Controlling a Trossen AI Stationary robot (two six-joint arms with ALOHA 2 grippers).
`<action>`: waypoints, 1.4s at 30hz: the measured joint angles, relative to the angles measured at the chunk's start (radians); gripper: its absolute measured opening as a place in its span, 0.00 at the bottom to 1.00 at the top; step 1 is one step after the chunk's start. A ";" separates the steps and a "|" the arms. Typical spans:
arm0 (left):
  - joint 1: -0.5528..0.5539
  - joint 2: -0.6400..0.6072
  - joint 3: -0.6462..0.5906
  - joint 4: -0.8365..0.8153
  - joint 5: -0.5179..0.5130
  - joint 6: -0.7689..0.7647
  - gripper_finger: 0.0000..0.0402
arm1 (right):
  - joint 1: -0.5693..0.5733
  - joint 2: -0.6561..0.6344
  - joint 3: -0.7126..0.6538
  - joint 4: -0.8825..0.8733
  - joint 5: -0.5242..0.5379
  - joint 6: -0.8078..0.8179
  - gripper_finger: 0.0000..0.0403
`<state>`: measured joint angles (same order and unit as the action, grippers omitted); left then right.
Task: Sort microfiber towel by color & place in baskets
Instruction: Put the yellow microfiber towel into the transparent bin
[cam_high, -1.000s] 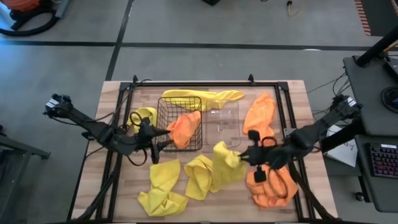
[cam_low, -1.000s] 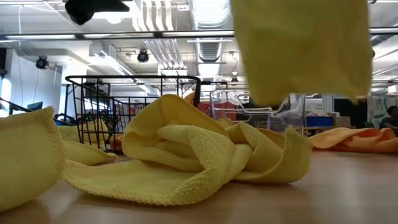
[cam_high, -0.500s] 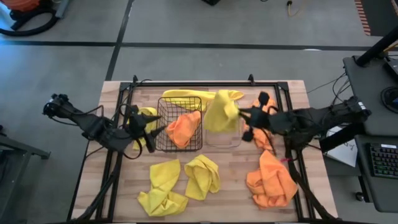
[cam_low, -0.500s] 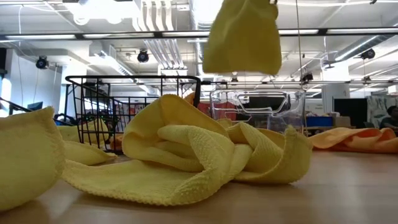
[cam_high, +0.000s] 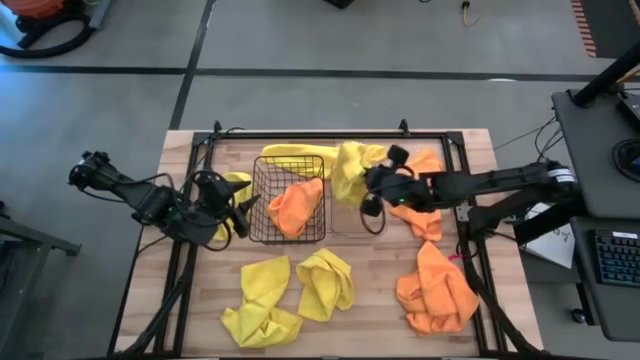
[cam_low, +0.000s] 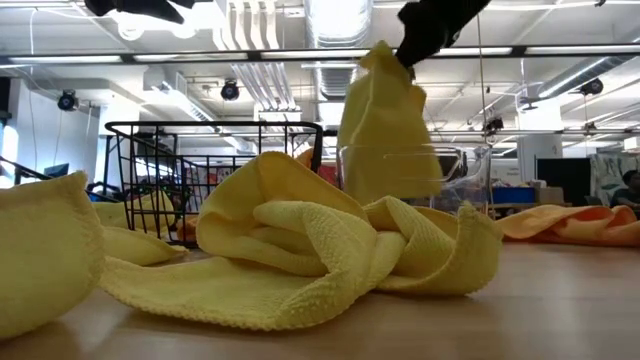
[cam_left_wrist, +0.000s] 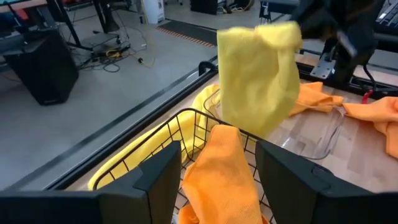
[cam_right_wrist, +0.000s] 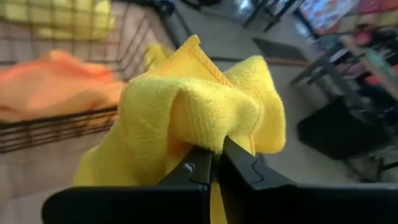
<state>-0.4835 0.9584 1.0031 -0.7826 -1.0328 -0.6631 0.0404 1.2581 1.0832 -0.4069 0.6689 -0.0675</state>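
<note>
My right gripper (cam_high: 372, 188) is shut on a bright yellow towel (cam_high: 348, 172) that hangs over the clear plastic bin (cam_high: 365, 205). In the low view this yellow towel (cam_low: 386, 130) dangles with its lower end well below the rim of the clear bin (cam_low: 450, 170). The black wire basket (cam_high: 272, 200) stands left of the bin, and an orange towel (cam_high: 296, 205) lies inside the basket. My left gripper (cam_left_wrist: 217, 186) is open just left of the wire basket, touching nothing. My right gripper pinches a bunched fold at the yellow towel's top (cam_right_wrist: 211, 124) between its two fingers (cam_right_wrist: 239, 165). In the low view the fingers come from above at a slant. The towel is lifted clear and hangs slack below them.
Two yellow towels (cam_high: 262, 300) (cam_high: 326, 283) lie near the front edge. Orange towels lie at front right (cam_high: 436, 292) and under the right arm (cam_high: 425, 170). One yellow towel (cam_high: 295, 152) lies behind the basket, and another (cam_high: 232, 186) lies by my left gripper.
My right gripper carried the yellow towel up from the table's near middle toward the far edge, then left over the clear bin, and lowered it. The towel swung and now hangs to below the bin's rim. My left gripper drew back slightly from the basket.
</note>
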 joint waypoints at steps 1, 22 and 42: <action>0.000 0.001 0.000 0.000 0.000 -0.002 0.47 | -0.005 0.019 0.000 0.000 -0.031 0.011 0.02; 0.000 0.005 -0.003 0.001 0.012 -0.026 0.47 | -0.095 0.138 -0.001 -0.058 -0.286 0.206 0.33; 0.001 0.005 -0.005 0.001 0.042 -0.064 0.47 | -0.136 -0.060 -0.004 -0.152 -0.279 0.227 0.46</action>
<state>-0.4824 0.9634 0.9977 -0.7818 -0.9913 -0.7271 -0.0952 1.1985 1.0794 -0.5585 0.3901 0.1596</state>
